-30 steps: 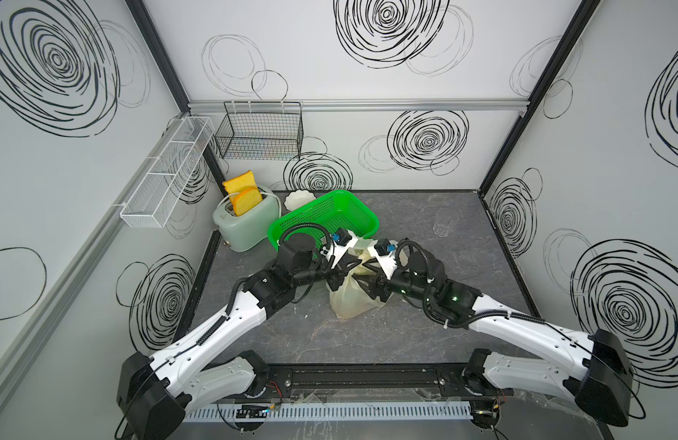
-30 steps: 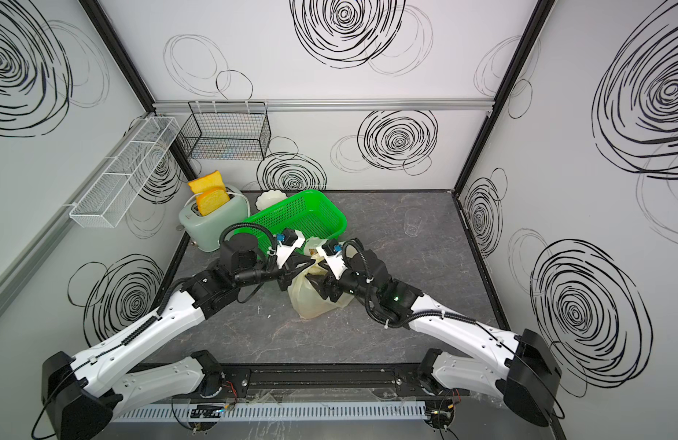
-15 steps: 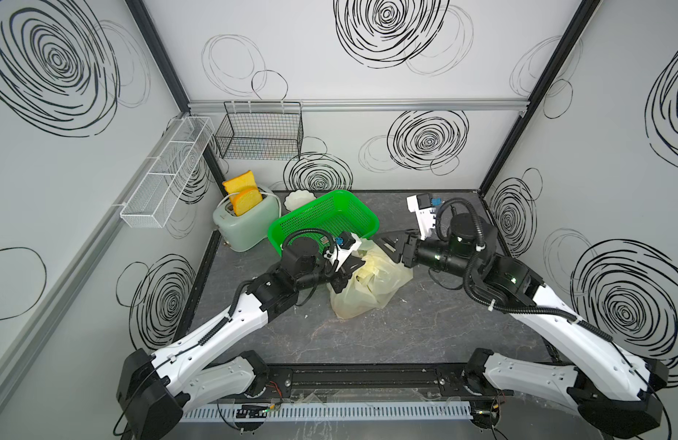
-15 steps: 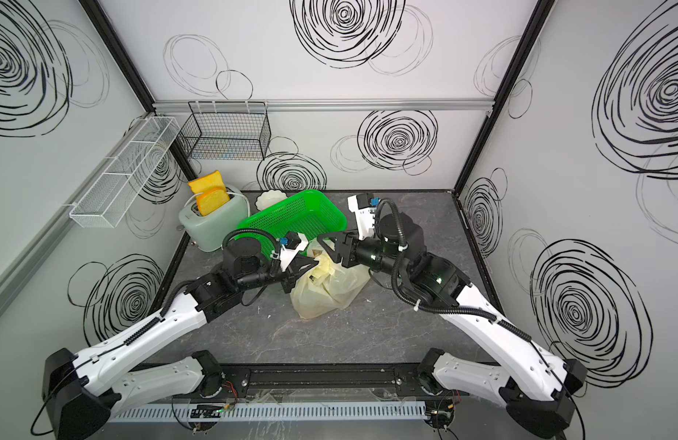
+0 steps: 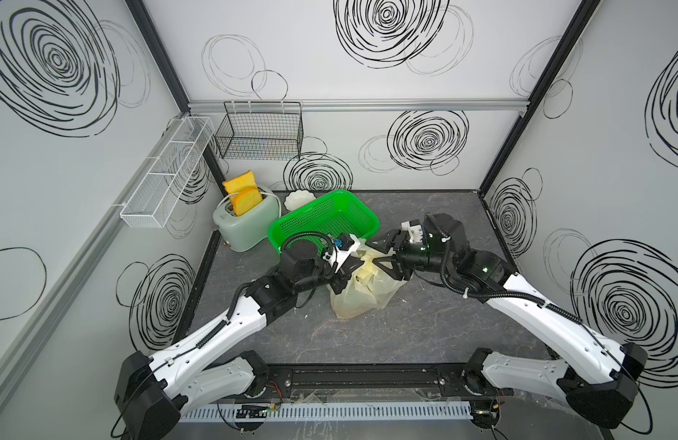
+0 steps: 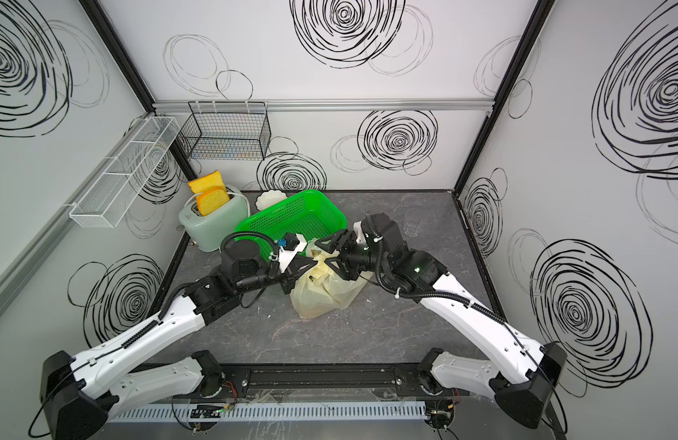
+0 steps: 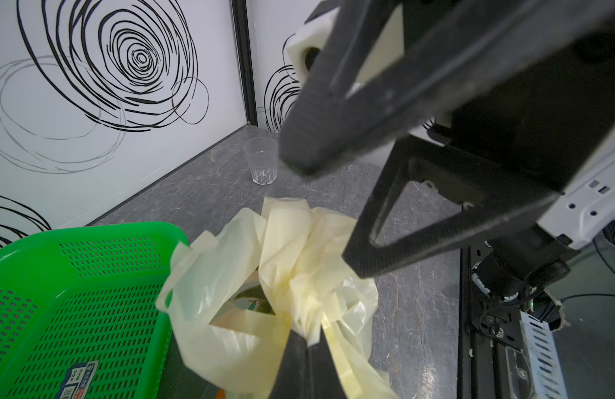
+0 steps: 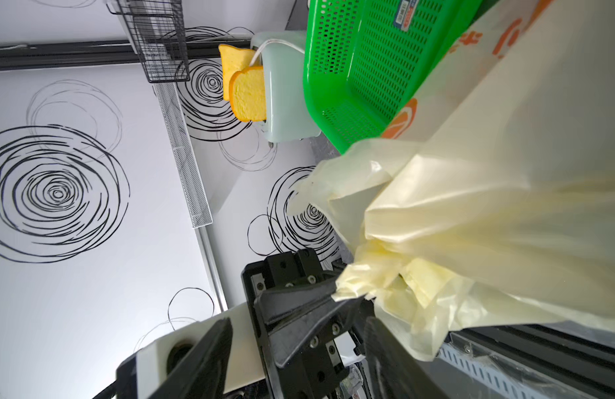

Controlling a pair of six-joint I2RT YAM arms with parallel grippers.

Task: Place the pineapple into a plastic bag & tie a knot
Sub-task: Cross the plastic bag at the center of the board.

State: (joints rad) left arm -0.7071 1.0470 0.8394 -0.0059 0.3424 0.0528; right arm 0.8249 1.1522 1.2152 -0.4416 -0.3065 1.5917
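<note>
At the middle of the counter (image 5: 425, 327), just off the 5 o'clock corner of the green basket (image 5: 322, 217), the plastic bag (image 5: 362, 297) is sitting slumped with its mouth gathered upward, and we are working on the tying step. Through a gap in that mouth the left wrist view is showing something green and tan, which we are taking for the pineapple (image 7: 252, 302), so we are judging the loading as done. Our left fingers (image 7: 301, 369) are reaching in from the bag's 9 o'clock side and are clenched on a bunch of its pale handle strips (image 7: 299, 269). Our right fingers (image 5: 385, 241) are coming at the bag's top from 2 o'clock and are standing spread apart, gripping nothing; whether the nearer one is brushing the plastic we cannot tell. No finished knot is showing: the strips are looking crumpled together rather than cinched, though we are not seeing them clearly enough to be sure. As we are reading it, the next move is calling for the right fingers to pinch a free strip opposite the left grip, and for both arms to pull apart, level, so the thin film is tightening without slipping or tipping the bag toward the basket.
</note>
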